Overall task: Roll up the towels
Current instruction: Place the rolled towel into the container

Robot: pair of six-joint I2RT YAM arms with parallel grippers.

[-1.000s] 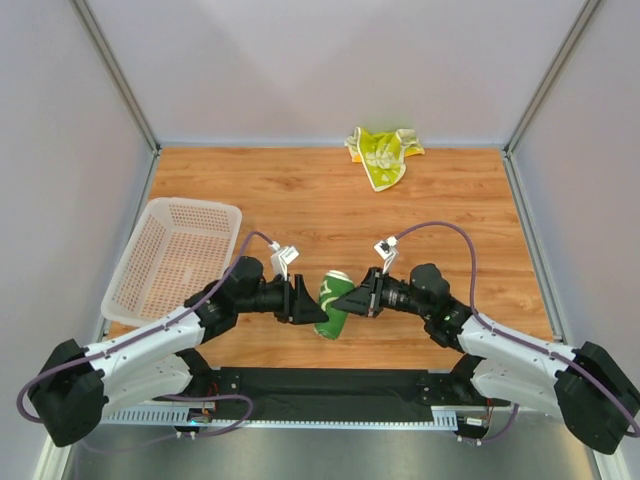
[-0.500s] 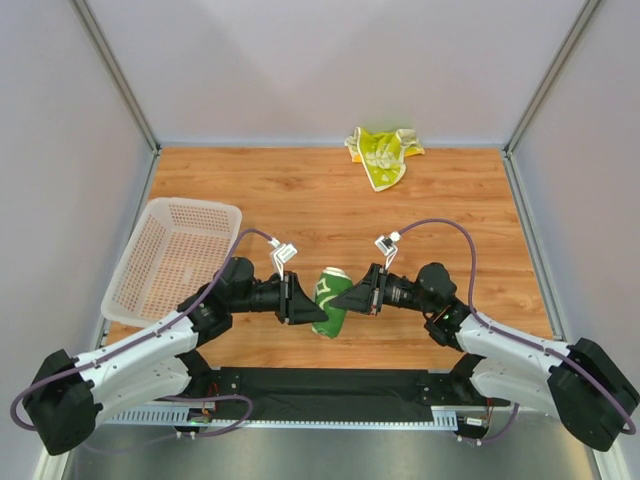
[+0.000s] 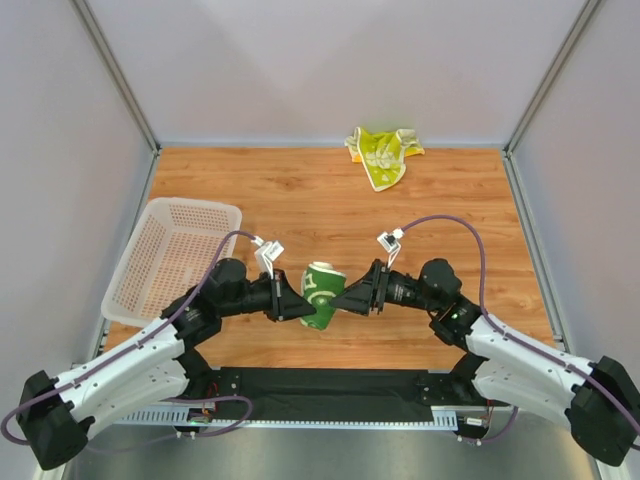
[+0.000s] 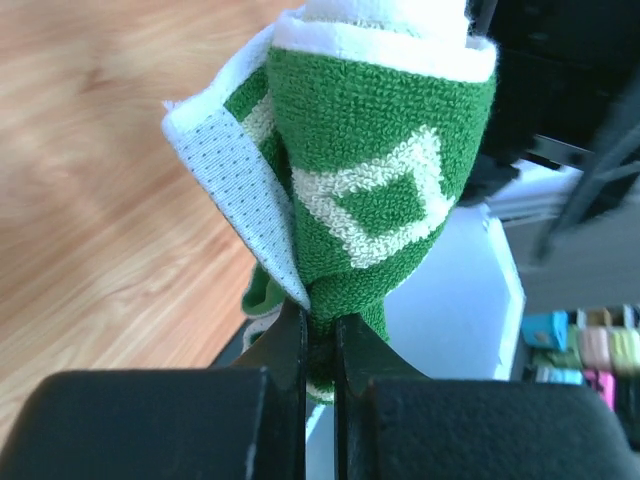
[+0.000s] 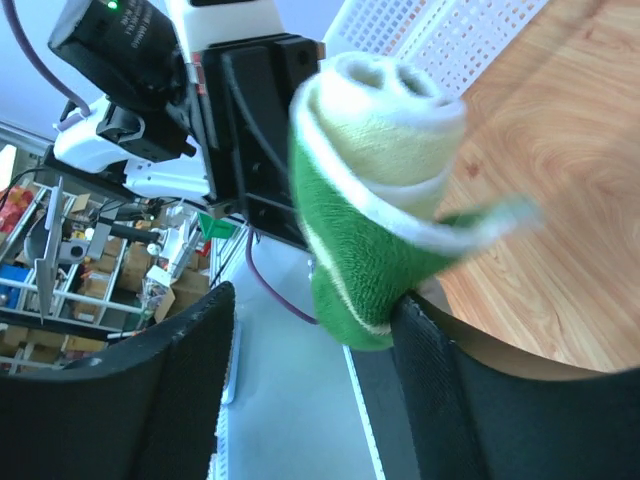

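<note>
A rolled green-and-white towel (image 3: 320,292) hangs above the near middle of the wooden table, between my two grippers. My left gripper (image 3: 297,307) is shut on the roll's lower end; in the left wrist view the rolled towel (image 4: 375,170) stands up from the pinching left gripper (image 4: 320,335). My right gripper (image 3: 347,297) is open on the roll's right side. In the right wrist view the rolled towel (image 5: 375,210) rests against one finger while the right gripper (image 5: 315,315) gapes wide. A second towel (image 3: 382,152), yellow-green and crumpled, lies at the table's far edge.
A white mesh basket (image 3: 172,258) sits at the left side of the table, seen again as the basket (image 5: 460,35) behind the roll. Grey walls enclose the table on three sides. A black strip runs along the near edge between the arm bases.
The left gripper closed onto the roll's lower end. The right gripper, earlier shut on the roll, opened. The roll shifted slightly left and up with the left gripper.
</note>
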